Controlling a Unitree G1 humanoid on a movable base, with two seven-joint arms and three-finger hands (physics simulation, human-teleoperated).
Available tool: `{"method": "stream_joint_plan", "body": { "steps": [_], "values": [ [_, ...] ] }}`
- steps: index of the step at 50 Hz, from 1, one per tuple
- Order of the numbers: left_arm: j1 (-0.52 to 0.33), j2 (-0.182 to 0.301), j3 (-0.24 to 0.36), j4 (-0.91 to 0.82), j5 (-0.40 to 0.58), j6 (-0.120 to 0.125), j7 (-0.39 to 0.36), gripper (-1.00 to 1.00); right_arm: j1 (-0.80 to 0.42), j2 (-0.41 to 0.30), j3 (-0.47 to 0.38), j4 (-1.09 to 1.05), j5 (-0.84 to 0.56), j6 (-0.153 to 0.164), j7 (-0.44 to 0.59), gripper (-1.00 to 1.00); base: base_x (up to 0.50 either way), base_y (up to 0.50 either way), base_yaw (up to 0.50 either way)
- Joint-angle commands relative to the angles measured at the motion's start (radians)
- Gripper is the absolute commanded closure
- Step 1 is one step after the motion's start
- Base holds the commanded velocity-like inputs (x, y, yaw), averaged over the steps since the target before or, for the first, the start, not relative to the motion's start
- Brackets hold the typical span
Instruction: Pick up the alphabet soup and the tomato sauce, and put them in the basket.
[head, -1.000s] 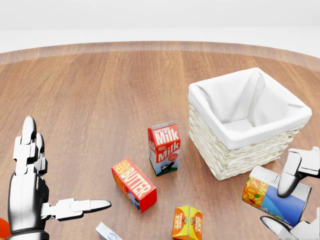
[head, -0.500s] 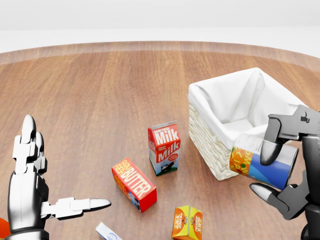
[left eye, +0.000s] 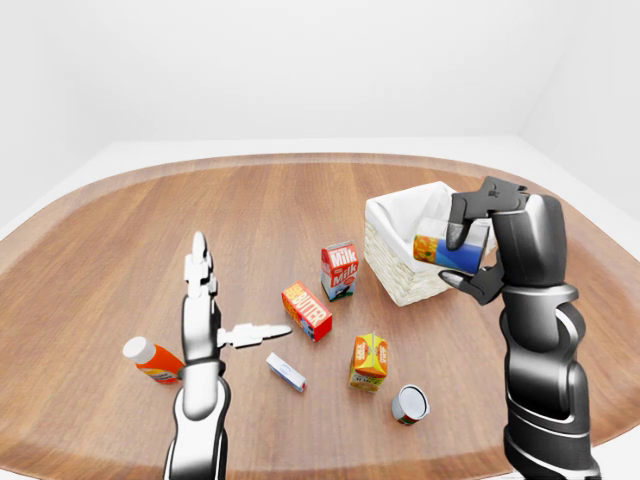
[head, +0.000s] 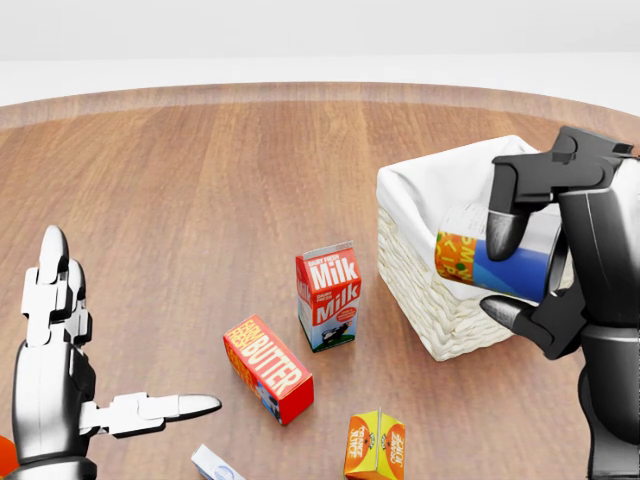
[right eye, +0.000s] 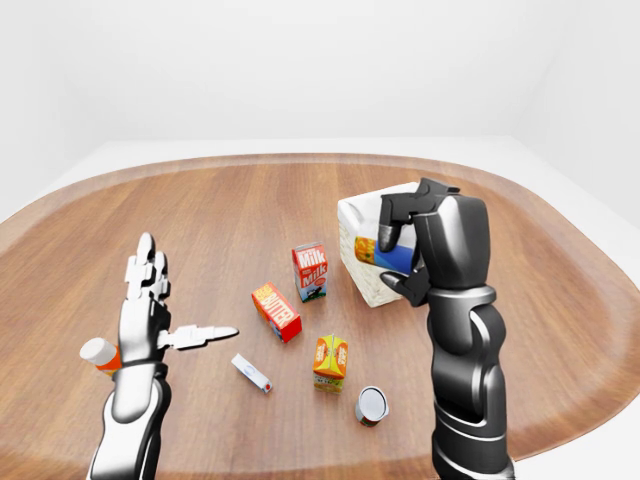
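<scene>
The basket (head: 420, 255) is standing open-topped; the milk carton (head: 328, 296) and butter box (head: 268, 367) are crowding its left.

The wooden desk (left eye: 150, 210) carries a basket (left eye: 392, 268), milk carton (left eye: 339, 270), butter box (left eye: 307, 311), juice carton (left eye: 369, 361), can (left eye: 410, 403) and bottle (left eye: 152, 360).

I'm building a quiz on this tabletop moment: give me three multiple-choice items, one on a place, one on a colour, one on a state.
1. Where is the can in the right hand?
A. at the basket's rim
B. beside the butter box
C. on the table's left edge

2. What colour is the milk carton mainly?
A. green
B. red and white
C. black

3. How is the left hand?
A. shut on a box
B. open, holding nothing
C. inside the basket

Answers: A, the held can overlaps the basket wall; B, red panels with white; B, fingers spread.
</scene>
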Motion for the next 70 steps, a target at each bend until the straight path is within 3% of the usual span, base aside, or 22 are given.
{"method": "stream_joint_plan", "body": {
  "steps": [1,15,40,70],
  "values": [
    [0.001,0.0,0.001,0.001,0.001,0.0,0.002,-1.0,-0.114,-0.044,0.022,0.133,-0.067,0.0,-0.065,1.0,0.0,0.0,0.0],
    [0.002,0.0,0.0,0.001,0.005,0.0,0.002,-1.0,-0.227,-0.073,0.05,0.264,-0.114,0.0,-0.07,1.0,0.0,0.0,0.0],
    [-0.005,0.001,0.001,0.003,0.008,0.0,0.007,-1.0,-0.414,-0.132,0.083,0.662,-0.184,0.0,-0.208,1.0,0.0,0.0,0.0],
    [-0.004,0.001,0.004,0.0,0.005,0.0,0.006,-1.0,-0.735,-0.143,0.179,1.317,-0.35,0.0,-0.482,1.0,0.0,0.0,0.0]
  ]
}}
